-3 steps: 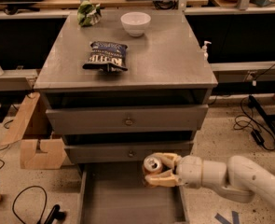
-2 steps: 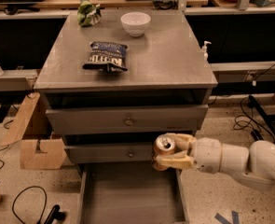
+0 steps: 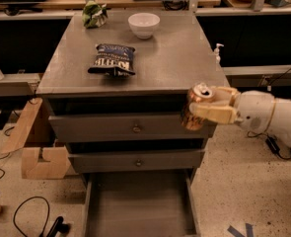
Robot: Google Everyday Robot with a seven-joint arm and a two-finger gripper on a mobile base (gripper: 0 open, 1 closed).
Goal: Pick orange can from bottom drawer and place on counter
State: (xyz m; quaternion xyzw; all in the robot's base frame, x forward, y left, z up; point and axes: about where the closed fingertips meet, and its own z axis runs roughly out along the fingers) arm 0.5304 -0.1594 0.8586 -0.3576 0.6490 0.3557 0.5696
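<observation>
- Midway: the gripper [image 3: 206, 105], at 3 o'clock, is clamped on the orange can [image 3: 190, 118] just off the counter [image 3: 179, 58].
- Next, it needs lifting toward 10 o'clock, above that slab.

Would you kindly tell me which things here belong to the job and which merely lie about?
Job: orange can, held by the gripper just below the counter's front edge; open bottom drawer.
Lying about: chip bag, white bowl, green object, cardboard box.
</observation>
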